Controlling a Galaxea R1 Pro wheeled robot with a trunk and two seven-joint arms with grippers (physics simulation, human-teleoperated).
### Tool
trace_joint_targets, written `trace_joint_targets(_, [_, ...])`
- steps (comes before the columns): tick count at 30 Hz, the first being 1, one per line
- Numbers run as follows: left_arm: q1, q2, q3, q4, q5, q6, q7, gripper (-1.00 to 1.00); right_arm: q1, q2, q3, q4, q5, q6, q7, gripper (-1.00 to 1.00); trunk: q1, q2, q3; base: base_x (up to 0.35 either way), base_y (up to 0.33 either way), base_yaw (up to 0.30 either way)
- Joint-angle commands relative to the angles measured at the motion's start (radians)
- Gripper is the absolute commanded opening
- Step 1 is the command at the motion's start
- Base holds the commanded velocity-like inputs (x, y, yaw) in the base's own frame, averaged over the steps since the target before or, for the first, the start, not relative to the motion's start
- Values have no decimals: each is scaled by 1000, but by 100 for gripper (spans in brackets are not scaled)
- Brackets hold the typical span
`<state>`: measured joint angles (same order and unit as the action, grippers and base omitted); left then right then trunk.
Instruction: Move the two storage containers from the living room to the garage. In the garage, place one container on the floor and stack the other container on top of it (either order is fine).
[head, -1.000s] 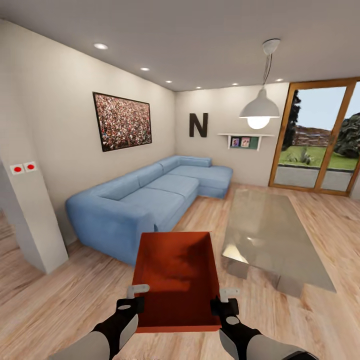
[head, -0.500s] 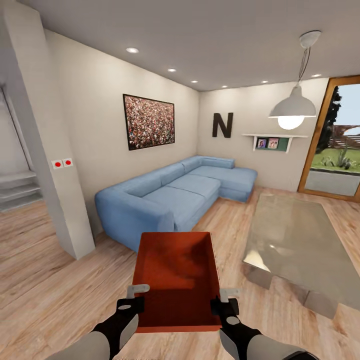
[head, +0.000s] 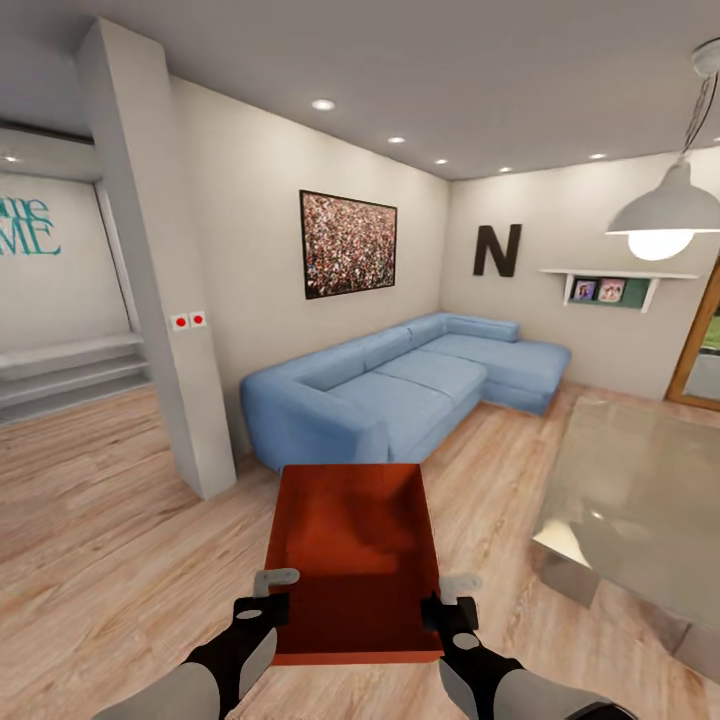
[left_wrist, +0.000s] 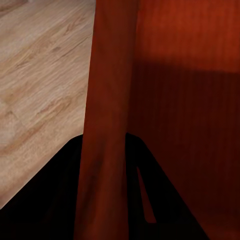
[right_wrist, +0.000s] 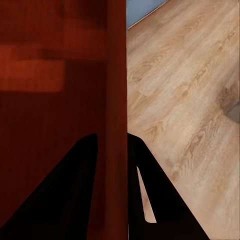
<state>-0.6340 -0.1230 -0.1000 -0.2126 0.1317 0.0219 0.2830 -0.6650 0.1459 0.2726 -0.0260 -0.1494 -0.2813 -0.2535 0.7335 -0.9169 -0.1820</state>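
Evidently light and stiff, the storage container (head: 353, 555) rode level, left gripper (head: 262, 609) and right gripper (head: 448, 612) pinching its thin near side walls.

Both arms forward, left gripper (head: 262, 597) and right gripper (head: 447, 598) clamped.

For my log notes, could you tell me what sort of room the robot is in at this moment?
It looks like a living room in a home: a blue corner sofa stands against the wall, a glass coffee table sits on light wood plank flooring, and a framed picture hangs above the sofa.
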Motion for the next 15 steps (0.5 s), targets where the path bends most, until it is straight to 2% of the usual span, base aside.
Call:
trace_joint_targets(1, [-1, 19, 11, -1, 5, 3, 9, -100, -1, 0, 5, 0, -13, -7, 0, -100, 0, -1, -1, 0, 0, 300])
trace_joint_targets(15, [-1, 19, 11, -1, 5, 3, 9, -100, -1, -1, 5, 0, -13, -7, 0, -100, 0, -1, -1, 0, 0, 300])
